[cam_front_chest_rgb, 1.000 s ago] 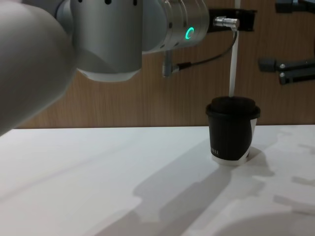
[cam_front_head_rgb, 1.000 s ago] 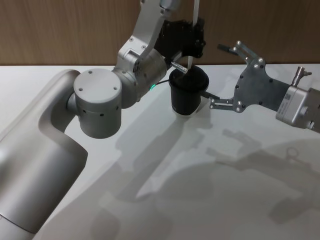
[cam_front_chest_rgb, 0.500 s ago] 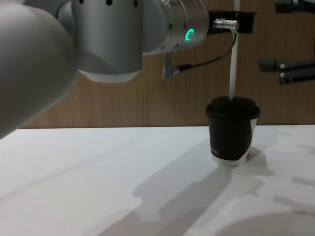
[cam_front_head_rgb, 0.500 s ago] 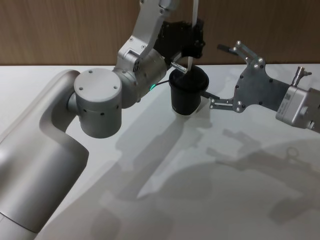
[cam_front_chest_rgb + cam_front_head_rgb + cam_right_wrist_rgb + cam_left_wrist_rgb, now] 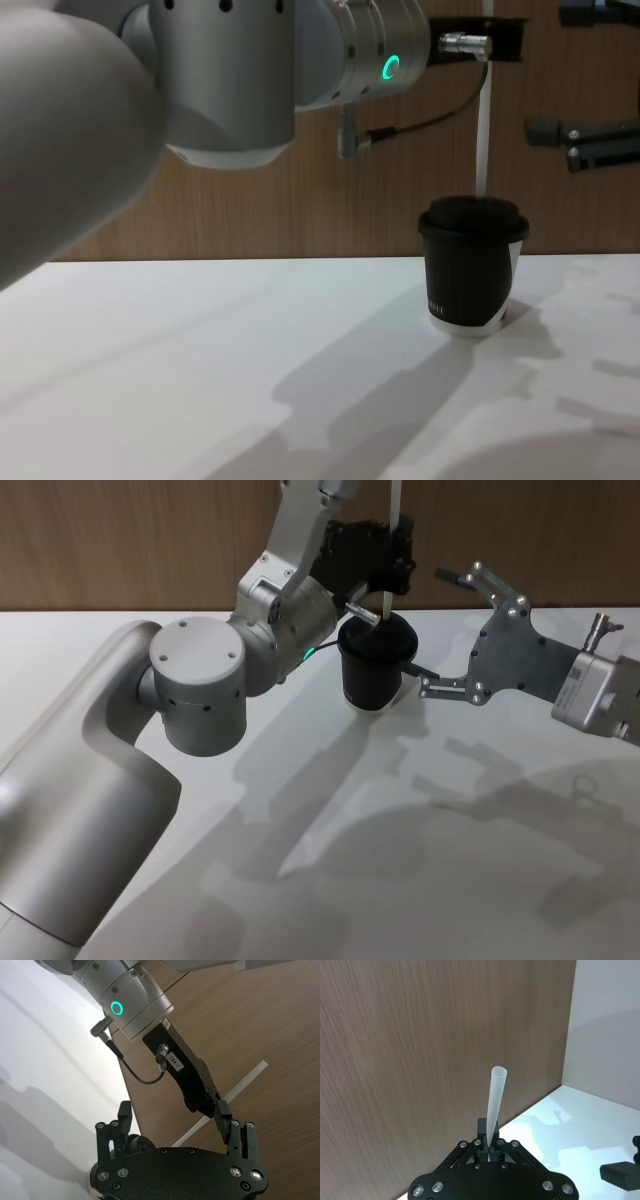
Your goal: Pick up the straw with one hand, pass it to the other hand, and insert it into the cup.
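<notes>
The bench [image 5: 420, 880] is a plain white surface with a wood-panelled wall [image 5: 130, 540] behind its far edge. Across its left side reaches the thick silver left arm [image 5: 195, 685], its green ring light [image 5: 388, 68] glowing near the wrist.

The cup [image 5: 472, 262] stands upright near the far edge of the bench, lid on and white base rim flat on the surface — well placed to receive something from straight above.

To the right of the cup the right hand [image 5: 450, 630] hangs above the bench with its slim fingers spread wide and nothing between them. It looks to be waiting clear of the work, with its part in the handover apparently finished.

The left hand [image 5: 390, 555] is poised directly above the cup, pinching the straw [image 5: 483, 140] between its fingertips. In the left wrist view the tube rises out from between the closed fingers. The straw hangs vertical, gripped high up so most of its length is free below. In the chest view its lower end sits just at the top of the domed lid; whether the tip has entered the opening cannot be told. Holding it plumb over the lid suits a straight downward push.
</notes>
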Controlling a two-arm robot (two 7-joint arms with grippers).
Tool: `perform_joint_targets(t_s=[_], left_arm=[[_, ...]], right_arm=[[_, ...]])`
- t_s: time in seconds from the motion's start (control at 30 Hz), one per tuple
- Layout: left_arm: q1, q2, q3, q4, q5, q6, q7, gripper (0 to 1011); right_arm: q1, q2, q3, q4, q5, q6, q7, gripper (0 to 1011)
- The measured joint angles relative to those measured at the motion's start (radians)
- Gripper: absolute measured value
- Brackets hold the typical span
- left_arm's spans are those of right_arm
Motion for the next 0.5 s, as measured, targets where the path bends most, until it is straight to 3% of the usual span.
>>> perform_joint_targets(t_s=[0.5], left_arm=[[0.007,-0.005,-0.003,-0.001,0.021,0.005,0.001,7]], right_arm=[[0.000,0.000,0.000,0.000,0.000,0.000,0.000,1001]])
